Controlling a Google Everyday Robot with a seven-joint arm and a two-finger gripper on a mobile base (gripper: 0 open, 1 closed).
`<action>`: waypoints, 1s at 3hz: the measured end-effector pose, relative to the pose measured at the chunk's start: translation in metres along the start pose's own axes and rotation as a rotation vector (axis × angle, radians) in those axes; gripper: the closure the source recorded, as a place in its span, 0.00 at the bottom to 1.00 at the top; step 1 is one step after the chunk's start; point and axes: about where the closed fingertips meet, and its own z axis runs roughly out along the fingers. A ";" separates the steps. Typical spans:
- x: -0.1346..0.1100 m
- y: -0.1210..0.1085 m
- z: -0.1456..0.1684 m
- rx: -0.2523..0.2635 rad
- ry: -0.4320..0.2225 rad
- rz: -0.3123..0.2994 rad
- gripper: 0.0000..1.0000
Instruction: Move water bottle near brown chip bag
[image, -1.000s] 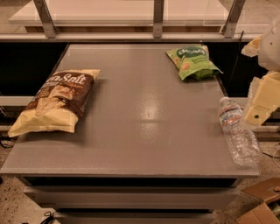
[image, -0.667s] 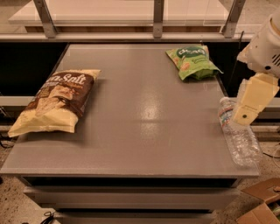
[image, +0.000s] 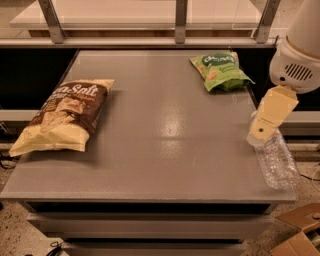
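Lying flat — water bottle (image: 276, 162), neck beneath gripper (image: 262, 131).

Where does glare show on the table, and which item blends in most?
Camera view: a pale sheen lies on the table near its centre; the clear water bottle at the right edge blends into the grey; the gripper hangs over its far end.

The water bottle (image: 275, 162) lies on its side at the right edge of the grey table (image: 165, 150), with the gripper (image: 261, 131) over its upper end, the brown chip bag (image: 62, 115) well apart at the left and a green snack bag (image: 220, 71) farther back.
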 end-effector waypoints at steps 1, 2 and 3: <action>0.008 -0.001 0.012 0.004 0.060 0.145 0.00; 0.018 0.001 0.022 0.014 0.100 0.278 0.00; 0.026 0.003 0.033 0.011 0.134 0.379 0.00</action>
